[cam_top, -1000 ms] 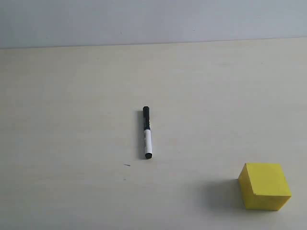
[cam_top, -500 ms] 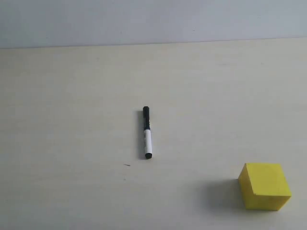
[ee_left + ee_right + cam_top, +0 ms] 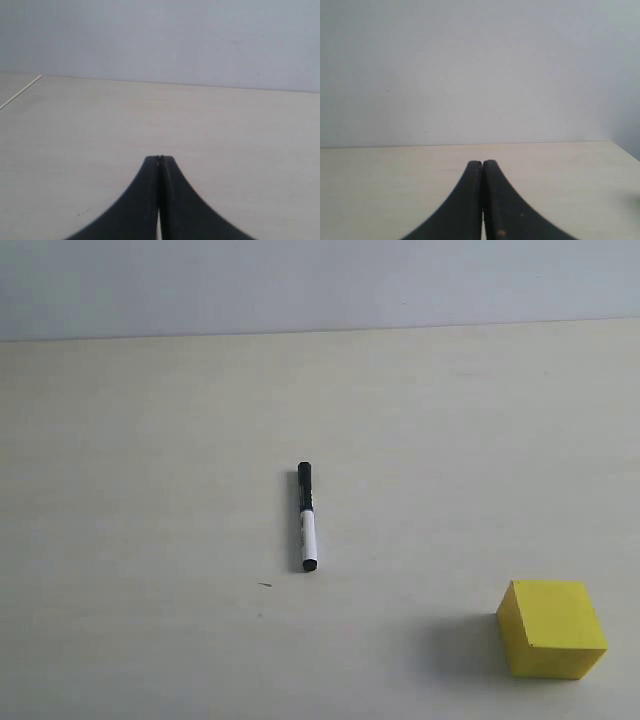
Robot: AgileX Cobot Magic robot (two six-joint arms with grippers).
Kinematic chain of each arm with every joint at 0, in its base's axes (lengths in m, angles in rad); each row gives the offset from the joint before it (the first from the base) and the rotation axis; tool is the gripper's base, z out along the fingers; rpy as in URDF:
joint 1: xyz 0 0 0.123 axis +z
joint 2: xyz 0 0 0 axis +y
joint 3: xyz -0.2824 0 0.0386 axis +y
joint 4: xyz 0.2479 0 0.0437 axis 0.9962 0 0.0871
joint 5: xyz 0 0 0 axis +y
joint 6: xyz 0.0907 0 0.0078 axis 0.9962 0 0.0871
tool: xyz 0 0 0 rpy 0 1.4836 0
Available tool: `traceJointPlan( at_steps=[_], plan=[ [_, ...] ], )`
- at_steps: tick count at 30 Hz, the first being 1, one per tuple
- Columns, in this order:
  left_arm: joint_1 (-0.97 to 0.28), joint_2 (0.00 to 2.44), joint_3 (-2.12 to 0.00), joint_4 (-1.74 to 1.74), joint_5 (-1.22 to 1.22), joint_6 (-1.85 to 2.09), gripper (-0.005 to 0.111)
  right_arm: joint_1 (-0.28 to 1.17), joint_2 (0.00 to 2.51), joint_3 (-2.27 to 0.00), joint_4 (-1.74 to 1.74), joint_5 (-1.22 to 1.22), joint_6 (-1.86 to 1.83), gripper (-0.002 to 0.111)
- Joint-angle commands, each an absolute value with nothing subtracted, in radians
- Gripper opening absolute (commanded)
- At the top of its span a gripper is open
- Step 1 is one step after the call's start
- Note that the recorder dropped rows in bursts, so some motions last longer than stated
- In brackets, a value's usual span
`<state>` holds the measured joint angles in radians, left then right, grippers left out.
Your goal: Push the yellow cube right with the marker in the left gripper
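The marker (image 3: 306, 517) lies flat near the middle of the pale table in the exterior view, black cap end away from the camera, white barrel and black tip toward it. The yellow cube (image 3: 552, 628) stands at the near right, well apart from the marker. Neither arm shows in the exterior view. In the left wrist view my left gripper (image 3: 160, 159) is shut with its two black fingers pressed together and nothing between them. My right gripper (image 3: 482, 163) is likewise shut and empty. Neither wrist view shows the marker or the cube.
The table's far edge (image 3: 320, 332) meets a plain grey-white wall. A table corner edge (image 3: 20, 92) shows in the left wrist view. A small dark mark (image 3: 264, 585) sits on the tabletop near the marker's tip.
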<state>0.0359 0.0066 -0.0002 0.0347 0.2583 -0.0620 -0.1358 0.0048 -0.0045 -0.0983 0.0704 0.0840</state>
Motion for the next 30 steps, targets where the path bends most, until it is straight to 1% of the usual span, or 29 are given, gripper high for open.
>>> traceJointPlan(
  at_steps=[1, 20, 30],
  plan=[
    [0.038, 0.0, 0.0, 0.026, 0.255, -0.06, 0.0, -0.133, 0.0, 0.0, -0.097, 0.065, 0.081, 0.0],
    [0.024, 0.0, 0.0, 0.026, 0.255, -0.06, 0.0, -0.133, 0.0, 0.0, -0.097, 0.065, 0.081, 0.0],
    [-0.023, 0.0, 0.0, 0.026, 0.255, -0.06, 0.0, -0.133, 0.0, 0.0, -0.097, 0.065, 0.081, 0.0]
  ],
)
